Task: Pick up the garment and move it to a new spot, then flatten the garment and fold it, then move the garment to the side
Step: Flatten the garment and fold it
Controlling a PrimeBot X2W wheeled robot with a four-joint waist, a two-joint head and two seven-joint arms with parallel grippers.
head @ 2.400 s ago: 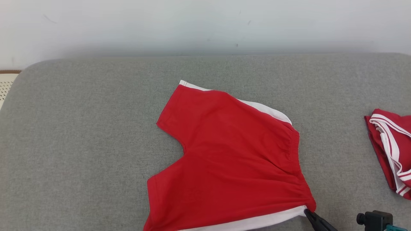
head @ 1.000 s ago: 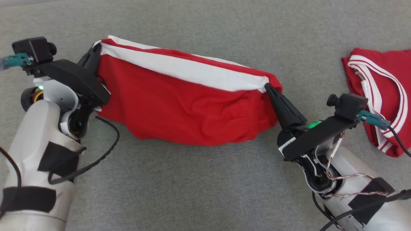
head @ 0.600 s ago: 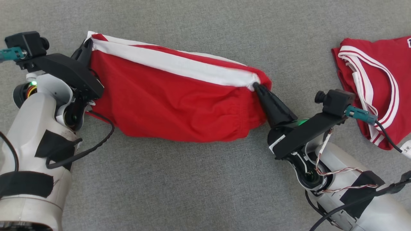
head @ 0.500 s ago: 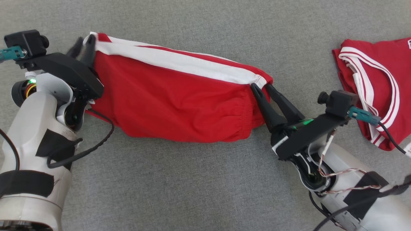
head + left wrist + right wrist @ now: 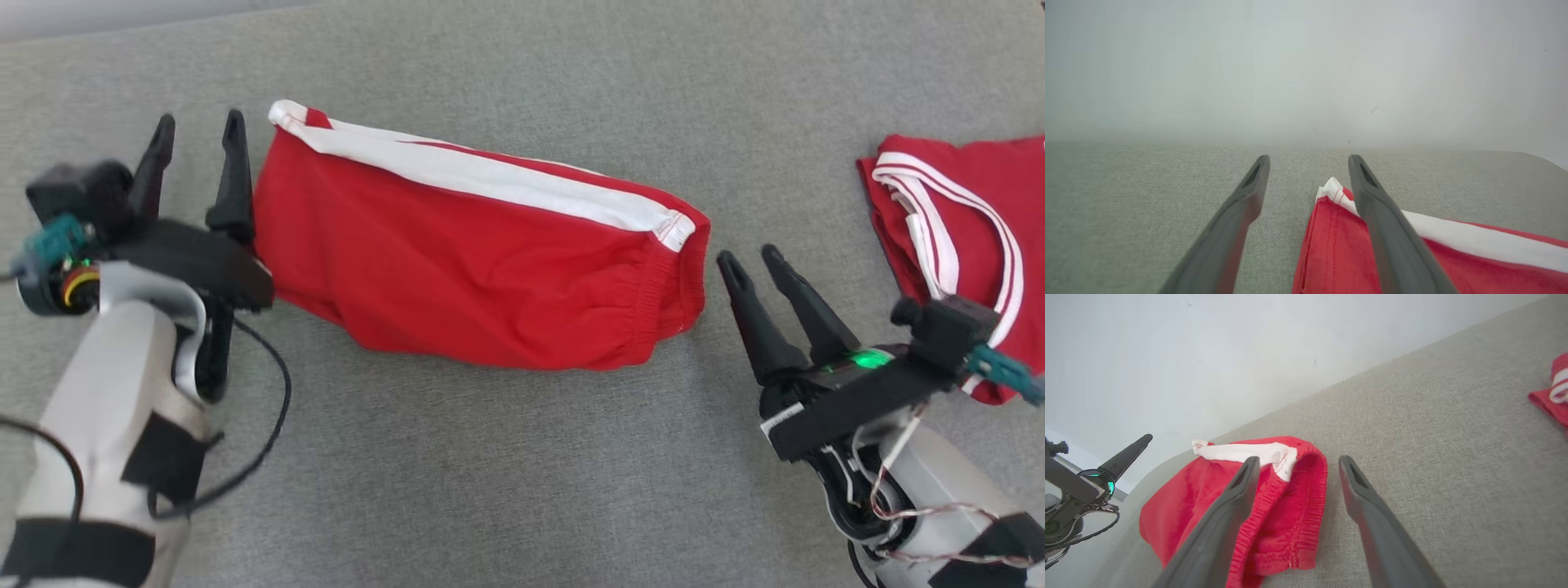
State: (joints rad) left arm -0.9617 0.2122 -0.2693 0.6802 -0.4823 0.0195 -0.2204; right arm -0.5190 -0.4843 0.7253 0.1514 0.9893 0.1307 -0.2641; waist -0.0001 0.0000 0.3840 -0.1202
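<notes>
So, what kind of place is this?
Probably an indoor setup for folding clothes; home or lab, I cannot tell. A grey fabric-covered surface stands against a plain pale wall, with red shorts and a second red garment lying on it.

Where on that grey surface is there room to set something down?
The grey surface is bare on the robot's side of the red shorts and beyond them. Crowded: the right end effector sits between shorts and another red garment; the left end effector flanks their other end.
</notes>
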